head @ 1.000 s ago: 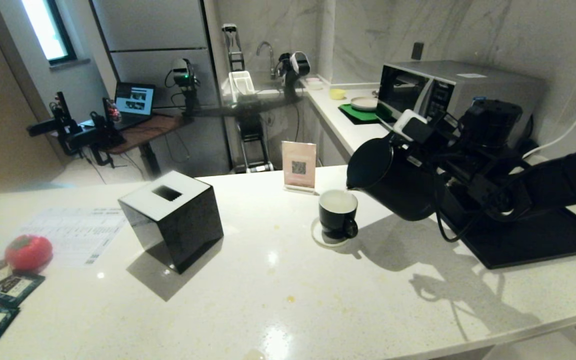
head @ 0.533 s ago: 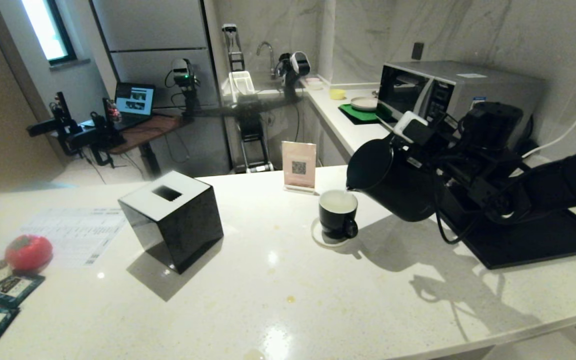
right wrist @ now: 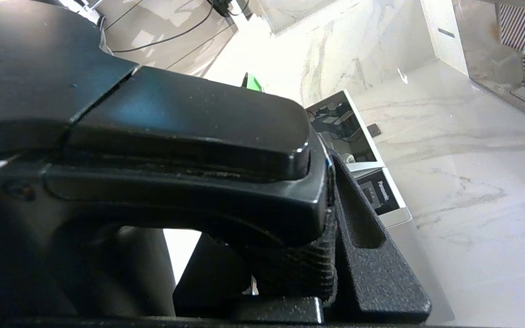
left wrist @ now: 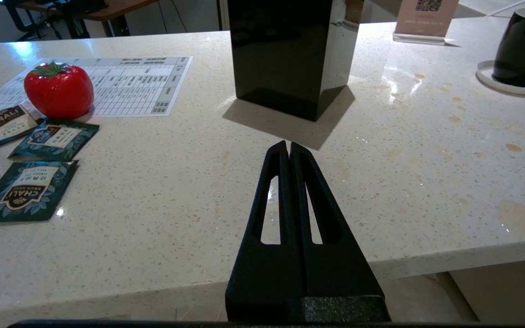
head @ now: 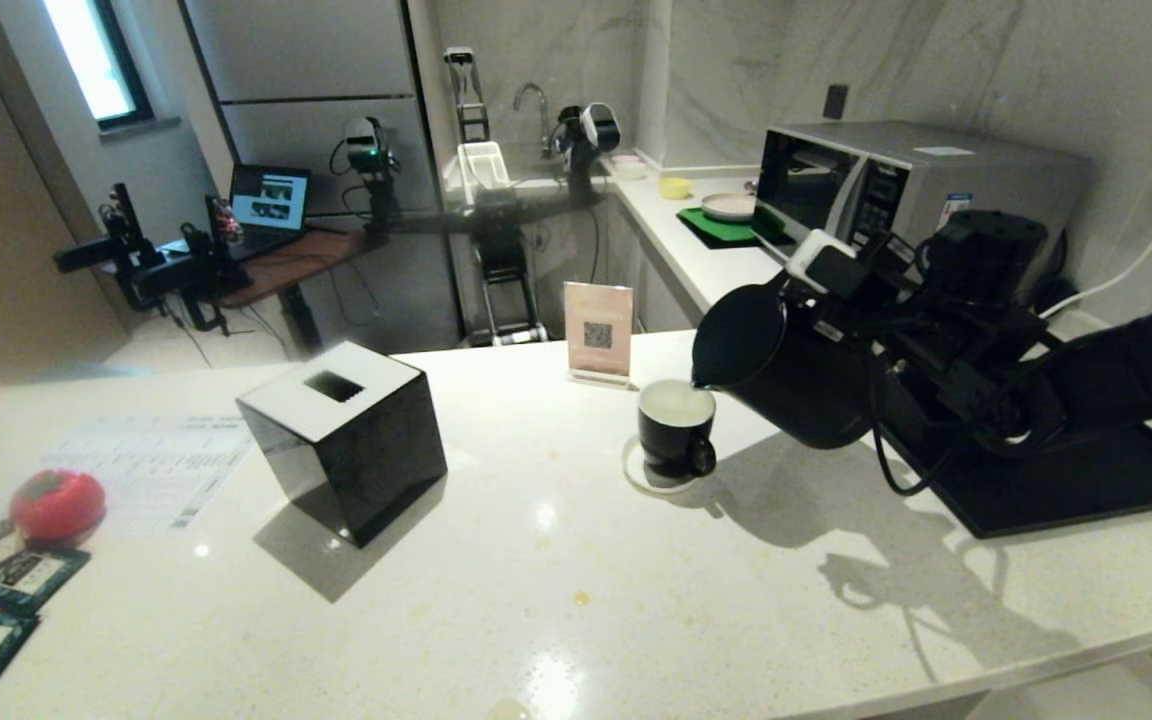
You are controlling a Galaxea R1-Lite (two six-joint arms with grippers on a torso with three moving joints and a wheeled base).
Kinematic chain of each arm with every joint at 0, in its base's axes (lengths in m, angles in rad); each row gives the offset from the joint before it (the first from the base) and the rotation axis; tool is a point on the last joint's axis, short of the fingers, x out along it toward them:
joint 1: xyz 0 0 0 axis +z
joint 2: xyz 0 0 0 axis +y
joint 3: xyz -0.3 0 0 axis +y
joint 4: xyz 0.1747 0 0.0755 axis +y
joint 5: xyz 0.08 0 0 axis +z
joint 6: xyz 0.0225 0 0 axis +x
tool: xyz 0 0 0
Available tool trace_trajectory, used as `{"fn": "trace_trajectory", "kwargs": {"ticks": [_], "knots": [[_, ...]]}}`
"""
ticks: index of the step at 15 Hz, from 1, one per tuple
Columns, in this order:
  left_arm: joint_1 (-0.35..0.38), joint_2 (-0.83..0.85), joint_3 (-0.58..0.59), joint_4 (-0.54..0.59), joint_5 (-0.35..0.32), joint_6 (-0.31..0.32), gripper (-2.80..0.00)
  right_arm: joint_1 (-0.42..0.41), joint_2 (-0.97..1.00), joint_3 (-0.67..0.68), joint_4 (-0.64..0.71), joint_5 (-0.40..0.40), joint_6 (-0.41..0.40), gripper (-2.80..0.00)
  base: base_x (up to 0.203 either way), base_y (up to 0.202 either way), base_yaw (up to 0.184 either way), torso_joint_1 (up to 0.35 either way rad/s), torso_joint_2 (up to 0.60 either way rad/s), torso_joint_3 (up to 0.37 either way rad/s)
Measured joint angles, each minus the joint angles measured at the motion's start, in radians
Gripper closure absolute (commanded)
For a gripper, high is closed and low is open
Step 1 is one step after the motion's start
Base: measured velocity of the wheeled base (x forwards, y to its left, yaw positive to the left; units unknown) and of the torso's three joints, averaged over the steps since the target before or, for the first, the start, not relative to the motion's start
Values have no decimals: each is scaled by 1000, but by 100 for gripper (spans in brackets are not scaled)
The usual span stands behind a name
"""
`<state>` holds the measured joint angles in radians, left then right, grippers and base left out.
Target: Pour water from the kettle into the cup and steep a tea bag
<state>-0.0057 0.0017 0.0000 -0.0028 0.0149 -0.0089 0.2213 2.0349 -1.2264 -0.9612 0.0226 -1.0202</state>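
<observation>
The black kettle (head: 786,370) hangs tilted over the counter, its spout just above the rim of the black cup (head: 676,440). Pale water (head: 677,403) shows inside the cup's white interior. My right gripper (head: 891,320) is shut on the kettle's handle (right wrist: 176,150); in the right wrist view that gripper (right wrist: 290,255) has its ribbed pads pressed against both sides of the handle. My left gripper (left wrist: 288,146) stays parked over the counter's front edge, shut with nothing in it, and does not show in the head view. The tea bag packets are in view.
The cup stands on a white coaster (head: 636,475). A black cube with a white slotted top (head: 341,440) sits left of it, a QR sign (head: 597,332) behind. A black tray (head: 1066,480) and a microwave (head: 896,180) lie right. A red tomato-shaped object (head: 58,505), teal packets (head: 31,578) and a printed sheet (head: 151,470) lie far left.
</observation>
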Motion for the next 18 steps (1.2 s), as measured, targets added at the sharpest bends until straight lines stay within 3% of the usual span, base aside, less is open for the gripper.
{"fn": "trace_trajectory", "kwargs": {"ticks": [18], "knots": [[0, 0, 0, 0, 0, 0, 0, 2, -10, 22, -15, 16, -18, 0, 0, 0, 0, 0, 0, 0]]}}
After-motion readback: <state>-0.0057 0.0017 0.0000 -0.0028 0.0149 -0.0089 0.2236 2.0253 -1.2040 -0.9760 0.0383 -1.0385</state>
